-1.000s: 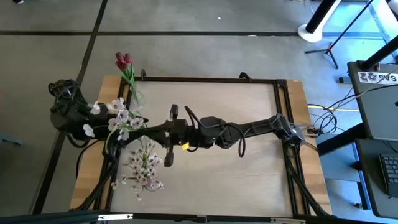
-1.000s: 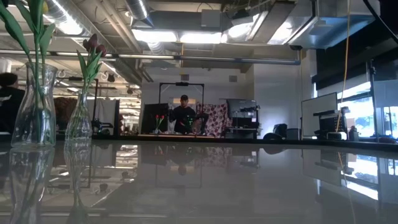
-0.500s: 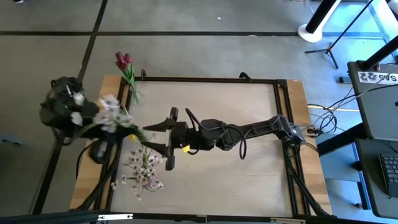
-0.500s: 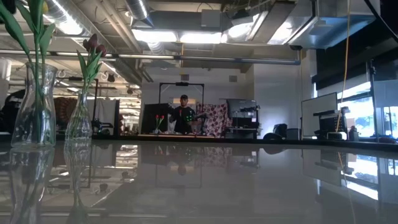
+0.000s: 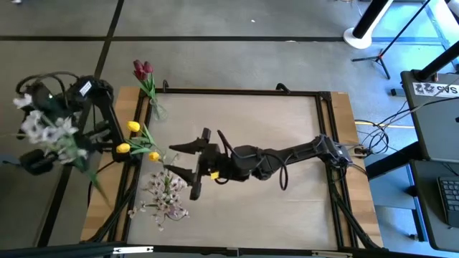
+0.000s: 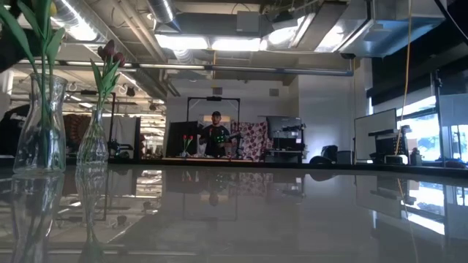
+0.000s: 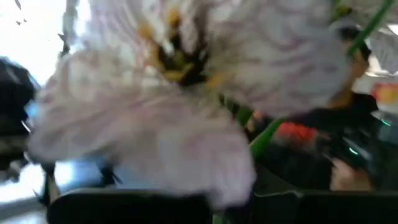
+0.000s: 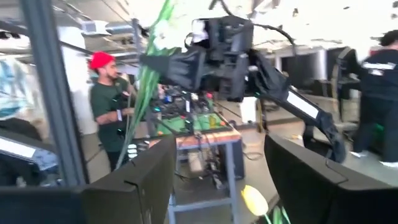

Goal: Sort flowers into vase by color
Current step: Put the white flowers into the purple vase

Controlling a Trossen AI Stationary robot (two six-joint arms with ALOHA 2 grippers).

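Beyond the table's left edge, my left gripper (image 8: pixel 152 62) is shut on a spray of white blossoms (image 5: pixel 43 129). Its green stalk (image 5: pixel 90 179) hangs down from there. My right gripper (image 5: pixel 185 158) stands open over the table's left half, level, pointing left, with nothing between its fingers. Yellow tulips (image 5: pixel 133 127) stand in a glass vase (image 6: pixel 40 124) at the left edge. Dark red tulips (image 5: pixel 142 69) stand in a second vase (image 6: pixel 93 139) at the far left corner. Another white spray (image 5: pixel 165 195) shows near the near left; what it rests on I cannot tell. My left gripper pinches the white spray's green stalk (image 8: pixel 148 81) just under the blossoms, between its two fingers. The fingers come at it about level and lie across the stalk. The blossoms stand above them and the stalk hangs below, clear of the table.
A black frame (image 5: pixel 244 92) borders the pale grey tabletop (image 5: pixel 272 208), whose right half is bare. Past the table are a person in a red cap (image 8: pixel 109 99), desks and a stand (image 5: pixel 362 29). Cables run along the right side (image 5: pixel 373 140).
My left gripper has shut on the white spray's stalk and swung away past the table's left edge, carrying the spray off. My right gripper has opened, let go of the spray and stayed about where it was. The yellow tulips, covered before, now show.
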